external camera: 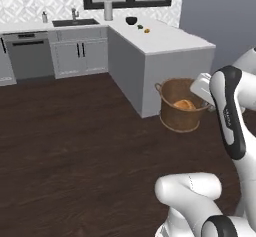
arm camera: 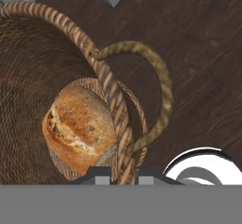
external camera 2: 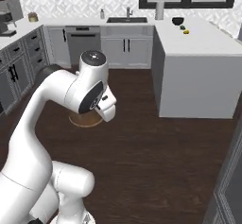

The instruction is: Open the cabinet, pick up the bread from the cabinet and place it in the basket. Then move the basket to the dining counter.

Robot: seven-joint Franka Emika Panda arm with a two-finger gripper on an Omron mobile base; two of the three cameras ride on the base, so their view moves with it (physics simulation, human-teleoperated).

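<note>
1 brown round woven basket (external camera: 176,112) with 2 thin loop handles | 1 golden-brown crusty bread roll (arm camera: 79,128) | 1 white marble-topped island counter (external camera: 165,41) | 1 black bowl (external camera: 131,20) | 1 small orange fruit (external camera: 147,30) – 1 small green item (external camera: 140,27) | 1 sink (external camera 2: 127,20) – 1 grey dishwasher (external camera 2: 82,41)

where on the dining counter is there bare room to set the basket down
The near end of the dining counter is bare marble, from its front corner back toward the middle. It is crowded only at the far end, where a black bowl and two small items sit near the grey canister. The basket, with the bread inside, is gripped at its rim.
</note>
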